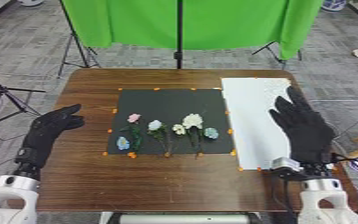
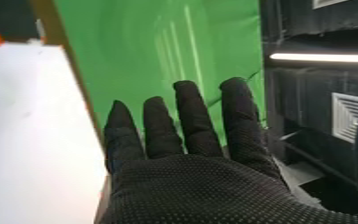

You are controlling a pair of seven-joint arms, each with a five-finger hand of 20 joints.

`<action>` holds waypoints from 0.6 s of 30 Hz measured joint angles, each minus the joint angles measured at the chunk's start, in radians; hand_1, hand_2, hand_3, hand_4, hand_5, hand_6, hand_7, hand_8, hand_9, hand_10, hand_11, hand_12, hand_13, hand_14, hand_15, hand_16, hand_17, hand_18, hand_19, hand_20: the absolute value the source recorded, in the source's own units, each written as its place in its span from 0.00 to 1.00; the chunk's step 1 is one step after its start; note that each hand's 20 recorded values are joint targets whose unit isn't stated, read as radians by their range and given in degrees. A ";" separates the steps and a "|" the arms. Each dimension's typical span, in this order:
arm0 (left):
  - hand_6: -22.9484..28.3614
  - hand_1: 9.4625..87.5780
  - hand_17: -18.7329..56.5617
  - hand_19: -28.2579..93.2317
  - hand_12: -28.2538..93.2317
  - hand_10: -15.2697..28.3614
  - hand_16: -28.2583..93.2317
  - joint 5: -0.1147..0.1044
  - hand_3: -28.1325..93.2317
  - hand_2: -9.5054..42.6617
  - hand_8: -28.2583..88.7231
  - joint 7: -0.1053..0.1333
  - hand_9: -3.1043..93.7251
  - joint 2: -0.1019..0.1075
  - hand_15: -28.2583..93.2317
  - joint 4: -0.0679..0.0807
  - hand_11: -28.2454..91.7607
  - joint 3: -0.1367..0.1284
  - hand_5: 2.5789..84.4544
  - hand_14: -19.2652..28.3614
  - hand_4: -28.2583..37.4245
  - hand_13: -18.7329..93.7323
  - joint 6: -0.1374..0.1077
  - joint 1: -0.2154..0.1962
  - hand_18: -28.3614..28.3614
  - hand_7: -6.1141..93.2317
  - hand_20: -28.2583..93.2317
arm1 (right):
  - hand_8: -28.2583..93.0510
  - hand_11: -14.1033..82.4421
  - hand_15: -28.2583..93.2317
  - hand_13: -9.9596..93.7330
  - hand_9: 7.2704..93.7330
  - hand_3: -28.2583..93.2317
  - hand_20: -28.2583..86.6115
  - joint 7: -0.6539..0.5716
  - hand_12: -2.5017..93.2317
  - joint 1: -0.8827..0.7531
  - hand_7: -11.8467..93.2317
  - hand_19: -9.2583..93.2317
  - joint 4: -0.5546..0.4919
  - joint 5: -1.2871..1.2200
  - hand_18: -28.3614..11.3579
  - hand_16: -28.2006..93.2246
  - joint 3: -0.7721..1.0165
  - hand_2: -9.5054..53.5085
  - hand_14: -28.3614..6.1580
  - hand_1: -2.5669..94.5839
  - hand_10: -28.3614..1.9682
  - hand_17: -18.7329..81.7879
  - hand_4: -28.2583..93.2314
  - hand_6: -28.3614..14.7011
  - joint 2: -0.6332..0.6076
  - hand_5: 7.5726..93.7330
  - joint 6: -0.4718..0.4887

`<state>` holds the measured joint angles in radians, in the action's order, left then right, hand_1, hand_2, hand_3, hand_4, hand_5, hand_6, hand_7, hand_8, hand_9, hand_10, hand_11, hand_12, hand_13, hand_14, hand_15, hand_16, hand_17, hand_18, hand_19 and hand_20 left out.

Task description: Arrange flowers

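In the head view, my right hand (image 1: 303,127) is over the right part of the white sheet (image 1: 248,112), fingers straight and holding nothing. My left hand (image 1: 53,125) is at the table's left edge, its fingers relaxed and empty. Between them, on a dark mat (image 1: 162,103), lie a pink flower (image 1: 134,118), a blue flower (image 1: 123,143), a white flower (image 1: 155,125), a larger white flower (image 1: 192,120), a small cream flower (image 1: 179,129) and a pale blue flower (image 1: 211,133), with green stems. In the right wrist view, my right hand (image 2: 198,185) has its fingers extended and spread.
Orange tape pieces (image 1: 132,155) mark the edges of the mat and sheet on the brown table (image 1: 171,187). Behind the table hangs a green cloth (image 1: 238,30) with a black stand (image 1: 179,52) before it. The white sheet (image 2: 38,135) also lies beside my right hand.
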<state>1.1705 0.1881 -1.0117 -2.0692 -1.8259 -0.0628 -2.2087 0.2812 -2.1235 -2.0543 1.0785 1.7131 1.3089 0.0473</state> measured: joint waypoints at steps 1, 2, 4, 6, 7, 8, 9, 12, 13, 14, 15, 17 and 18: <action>0.55 0.22 0.37 0.36 0.33 0.67 0.22 0.002 0.76 0.36 0.18 0.000 0.52 -0.002 0.43 -0.002 0.42 0.000 0.51 0.80 0.00 0.53 0.000 0.000 0.74 0.19 0.39 | 0.17 0.17 0.23 0.29 0.29 0.88 0.44 0.000 0.14 -0.008 0.19 0.18 -0.001 0.001 0.38 0.37 0.001 0.16 0.45 0.04 0.48 0.25 0.08 0.68 0.001 0.28 -0.009; 0.55 0.22 0.37 0.36 0.33 0.67 0.22 0.004 0.76 0.36 0.18 0.000 0.52 -0.003 0.43 -0.004 0.42 0.000 0.51 0.80 0.00 0.53 0.001 0.000 0.74 0.19 0.39 | 0.17 0.17 0.23 0.29 0.29 0.88 0.44 0.001 0.14 -0.014 0.19 0.18 -0.002 0.002 0.38 0.37 0.001 0.15 0.45 0.04 0.48 0.25 0.08 0.68 0.002 0.28 -0.016; 0.55 0.22 0.37 0.35 0.33 0.68 0.22 0.011 0.76 0.36 0.18 -0.001 0.52 -0.008 0.43 -0.010 0.42 -0.003 0.51 0.80 0.00 0.53 0.002 -0.001 0.74 0.19 0.39 | 0.17 0.17 0.23 0.29 0.30 0.88 0.44 0.002 0.14 -0.023 0.19 0.18 -0.002 0.003 0.38 0.37 0.004 0.15 0.45 0.04 0.48 0.25 0.08 0.67 0.005 0.29 -0.021; 0.55 0.22 0.37 0.35 0.33 0.68 0.22 0.019 0.76 0.36 0.18 -0.002 0.52 -0.014 0.43 -0.013 0.42 -0.004 0.51 0.80 0.00 0.53 0.002 0.000 0.74 0.19 0.39 | 0.16 0.17 0.23 0.29 0.30 0.89 0.43 0.002 0.14 -0.031 0.19 0.17 -0.005 0.005 0.39 0.37 0.009 0.15 0.45 0.04 0.47 0.26 0.08 0.67 0.010 0.30 -0.021; 0.55 0.22 0.37 0.35 0.33 0.68 0.22 0.024 0.76 0.36 0.18 -0.002 0.52 -0.019 0.43 -0.013 0.42 -0.004 0.51 0.80 0.00 0.53 0.002 0.001 0.74 0.19 0.39 | 0.16 0.17 0.24 0.30 0.30 0.89 0.43 0.003 0.14 -0.033 0.19 0.16 -0.007 0.005 0.42 0.37 0.011 0.15 0.44 0.04 0.47 0.27 0.08 0.66 0.014 0.31 -0.021; 0.55 0.22 0.37 0.35 0.33 0.68 0.22 0.028 0.76 0.36 0.18 -0.002 0.52 -0.024 0.42 -0.013 0.42 -0.003 0.51 0.80 0.00 0.53 0.002 0.005 0.74 0.19 0.39 | 0.16 0.17 0.24 0.30 0.30 0.88 0.43 0.003 0.14 -0.036 0.19 0.15 -0.008 0.005 0.44 0.37 0.013 0.15 0.45 0.04 0.46 0.28 0.08 0.65 0.018 0.32 -0.021; 0.54 0.22 0.37 0.35 0.33 0.68 0.22 0.031 0.76 0.36 0.18 -0.002 0.52 -0.030 0.42 -0.013 0.42 -0.001 0.51 0.80 0.00 0.53 0.002 0.009 0.74 0.19 0.39 | 0.16 0.17 0.24 0.30 0.31 0.89 0.43 0.005 0.14 -0.037 0.19 0.13 -0.008 0.003 0.45 0.37 0.013 0.15 0.44 0.04 0.45 0.29 0.08 0.64 0.021 0.34 -0.021; 0.51 0.24 0.38 0.33 0.33 0.67 0.21 0.044 0.76 0.37 0.18 -0.001 0.52 -0.047 0.40 -0.013 0.42 0.003 0.52 0.79 0.00 0.53 0.003 0.027 0.73 0.19 0.38 | 0.16 0.17 0.24 0.30 0.31 0.89 0.43 0.009 0.14 -0.037 0.19 0.11 -0.008 0.000 0.48 0.36 0.010 0.15 0.45 0.05 0.45 0.30 0.08 0.62 0.026 0.39 -0.020; 0.50 0.24 0.38 0.32 0.33 0.67 0.21 0.049 0.76 0.38 0.18 -0.001 0.52 -0.052 0.40 -0.013 0.42 0.003 0.53 0.79 0.00 0.53 0.003 0.032 0.72 0.19 0.38 | 0.16 0.17 0.24 0.30 0.31 0.89 0.43 0.011 0.14 -0.037 0.19 0.11 -0.008 0.000 0.48 0.36 0.010 0.15 0.45 0.05 0.45 0.30 0.08 0.62 0.026 0.39 -0.020; 0.49 0.25 0.38 0.32 0.33 0.67 0.21 0.053 0.76 0.38 0.18 -0.001 0.52 -0.056 0.39 -0.013 0.41 0.004 0.53 0.79 0.00 0.53 0.003 0.036 0.72 0.19 0.38 | 0.16 0.17 0.24 0.30 0.31 0.89 0.43 0.012 0.14 -0.036 0.19 0.11 -0.008 0.001 0.48 0.36 0.009 0.15 0.45 0.05 0.45 0.31 0.08 0.62 0.026 0.39 -0.018; 0.49 0.25 0.38 0.32 0.33 0.67 0.21 0.055 0.76 0.38 0.18 0.000 0.52 -0.058 0.39 -0.013 0.41 0.005 0.53 0.78 0.00 0.53 0.003 0.040 0.71 0.19 0.38 | 0.16 0.17 0.24 0.30 0.32 0.89 0.43 0.014 0.14 -0.036 0.19 0.10 -0.008 0.001 0.48 0.36 0.009 0.15 0.45 0.05 0.45 0.31 0.08 0.62 0.026 0.40 -0.016; 0.49 0.25 0.38 0.31 0.32 0.67 0.21 0.059 0.76 0.38 0.18 0.001 0.53 -0.060 0.39 -0.013 0.41 0.009 0.53 0.78 0.00 0.52 0.002 0.046 0.71 0.19 0.38 | 0.16 0.17 0.25 0.31 0.32 0.89 0.44 0.018 0.14 -0.036 0.19 0.10 -0.008 0.002 0.46 0.36 0.010 0.15 0.45 0.05 0.45 0.31 0.08 0.62 0.026 0.40 -0.015; 0.50 0.25 0.38 0.31 0.32 0.67 0.21 0.061 0.76 0.38 0.18 0.001 0.53 -0.061 0.39 -0.013 0.41 0.014 0.53 0.78 0.00 0.52 0.002 0.050 0.71 0.19 0.38 | 0.16 0.18 0.25 0.31 0.32 0.89 0.44 0.020 0.14 -0.036 0.19 0.10 -0.008 0.002 0.46 0.36 0.011 0.15 0.44 0.05 0.45 0.31 0.08 0.62 0.026 0.40 -0.015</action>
<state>1.2313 0.1892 -1.0722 -2.0821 -1.8119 -0.0605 -2.1584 0.3007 -2.1598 -2.0623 1.0802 1.7243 1.3345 0.0319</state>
